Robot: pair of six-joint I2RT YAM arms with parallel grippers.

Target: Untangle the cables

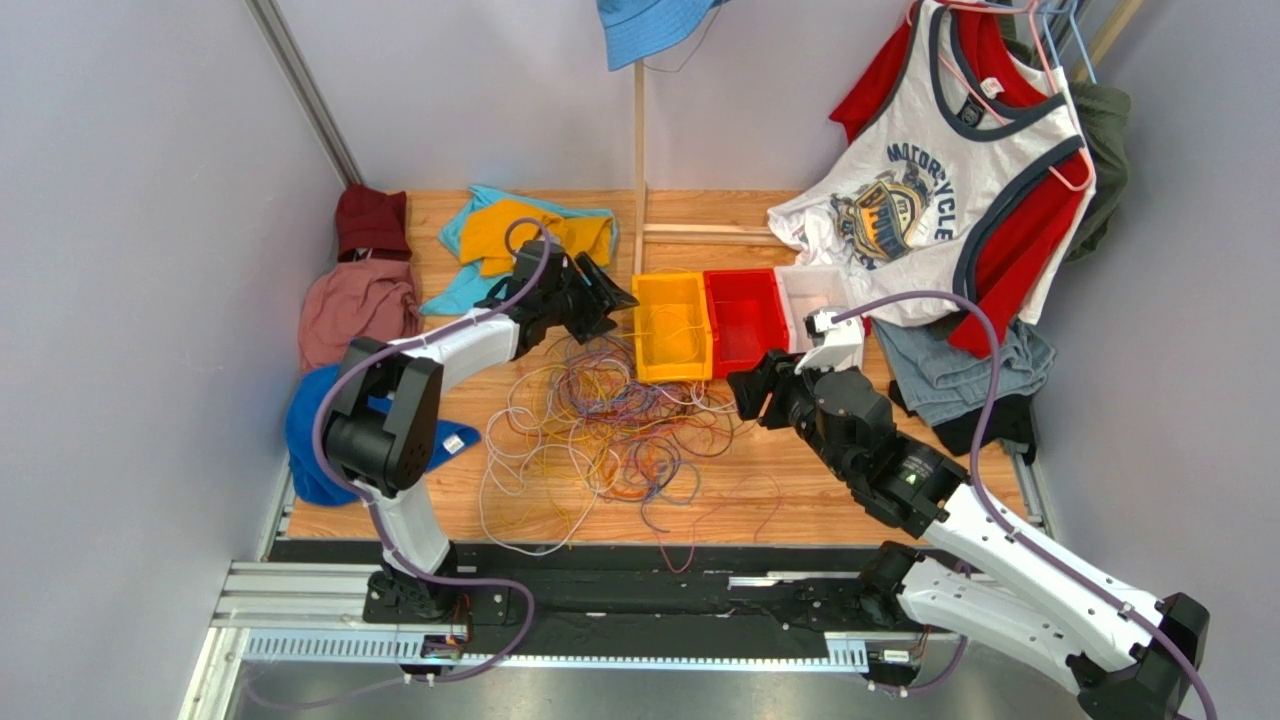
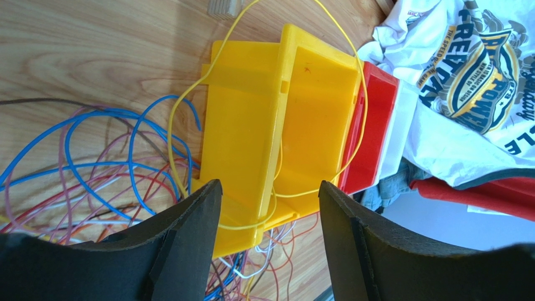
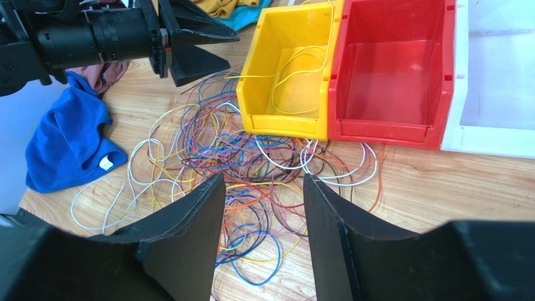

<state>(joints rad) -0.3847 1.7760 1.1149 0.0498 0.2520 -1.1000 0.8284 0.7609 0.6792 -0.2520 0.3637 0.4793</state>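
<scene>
A light wooden tabletop (image 1: 781,503) with clear grain fills the middle of a narrow enclosure. Plain, pale grey walls close it in: a left wall (image 1: 135,300) beside the tabletop, a back wall (image 1: 481,90) beyond its far edge and a right wall (image 1: 1187,390) on its other side. A slanted metal pole (image 1: 301,83) runs down the corner at the tabletop's far left. A thin wooden post (image 1: 640,150) stands upright at the middle of its far edge. Along its near edge lie a black strip (image 1: 676,563) and aluminium rails (image 1: 301,608). The light is soft and even, leaving a mild sheen on the wood.
</scene>
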